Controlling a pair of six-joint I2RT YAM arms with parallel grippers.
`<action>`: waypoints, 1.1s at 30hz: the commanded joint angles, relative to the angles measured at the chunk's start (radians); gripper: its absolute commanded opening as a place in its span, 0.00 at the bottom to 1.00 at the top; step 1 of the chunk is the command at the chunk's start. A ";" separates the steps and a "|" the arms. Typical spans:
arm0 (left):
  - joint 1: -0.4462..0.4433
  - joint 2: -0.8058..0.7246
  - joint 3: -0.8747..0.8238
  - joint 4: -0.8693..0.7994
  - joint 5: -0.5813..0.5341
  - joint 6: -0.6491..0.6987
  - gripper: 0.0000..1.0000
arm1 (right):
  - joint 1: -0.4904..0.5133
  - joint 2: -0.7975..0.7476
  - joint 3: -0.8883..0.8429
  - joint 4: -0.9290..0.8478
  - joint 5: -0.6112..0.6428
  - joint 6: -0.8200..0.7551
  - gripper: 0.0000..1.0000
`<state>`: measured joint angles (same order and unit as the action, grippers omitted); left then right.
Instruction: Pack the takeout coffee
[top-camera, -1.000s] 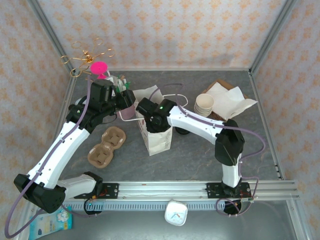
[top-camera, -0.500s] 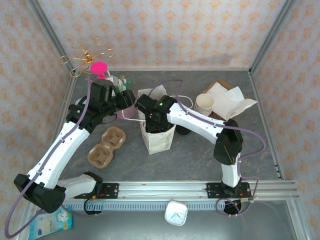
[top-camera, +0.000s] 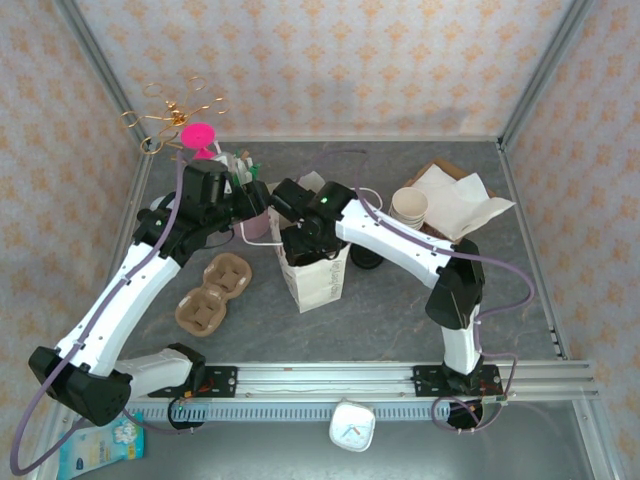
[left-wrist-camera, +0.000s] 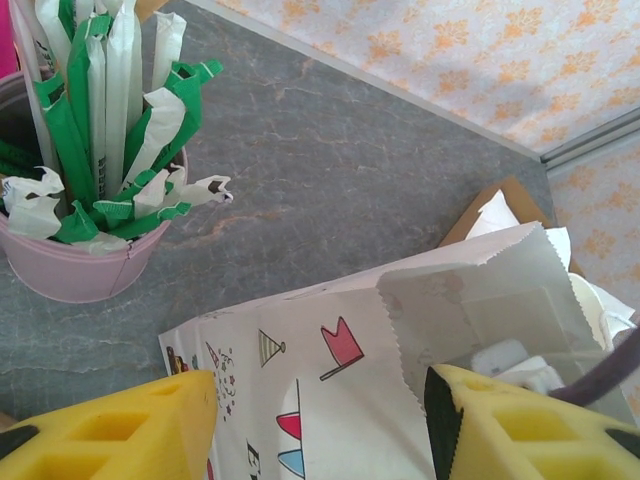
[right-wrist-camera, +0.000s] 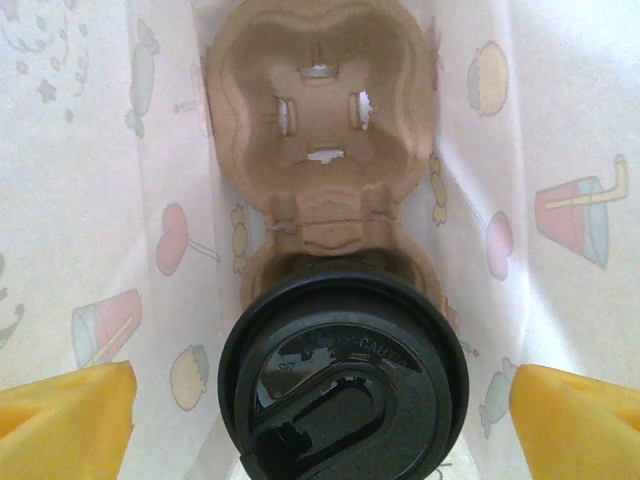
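Observation:
The takeout coffee (right-wrist-camera: 345, 385), black lid up, stands in the near slot of a brown pulp carrier (right-wrist-camera: 320, 130) at the bottom of the printed white paper bag (top-camera: 318, 278). My right gripper (right-wrist-camera: 322, 412) reaches down into the bag. It is open, with its yellow fingertips (right-wrist-camera: 70, 410) wide on either side of the lid and apart from it. My left gripper (left-wrist-camera: 315, 420) is at the bag's far-left top corner. Its jaws stand apart, with the bag's printed wall (left-wrist-camera: 330, 360) spanning the gap between them.
A second pulp carrier (top-camera: 212, 292) lies left of the bag. A pink cup (left-wrist-camera: 70, 270) of green-and-white sachets stands by the left gripper. A stack of white-rimmed cups (top-camera: 408, 207), napkins (top-camera: 455, 200) and black lids (top-camera: 365, 260) are right of the bag.
The right gripper has opened wider, and its wrist has shifted slightly toward the back over the bag. The left arm has held still.

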<state>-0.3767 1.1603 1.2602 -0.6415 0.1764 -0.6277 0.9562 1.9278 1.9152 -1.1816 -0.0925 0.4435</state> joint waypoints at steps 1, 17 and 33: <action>0.006 0.021 -0.016 -0.005 0.007 0.016 0.58 | -0.004 0.015 0.054 -0.046 0.031 -0.007 0.95; 0.015 0.059 -0.025 -0.008 -0.045 0.016 0.51 | -0.002 0.035 0.210 -0.127 0.050 -0.012 0.97; 0.024 0.078 0.010 -0.032 -0.084 0.023 0.49 | -0.010 -0.021 0.294 -0.126 0.045 0.000 0.89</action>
<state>-0.3634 1.2327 1.2427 -0.6437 0.1188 -0.6270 0.9543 1.9560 2.1689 -1.2869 -0.0734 0.4442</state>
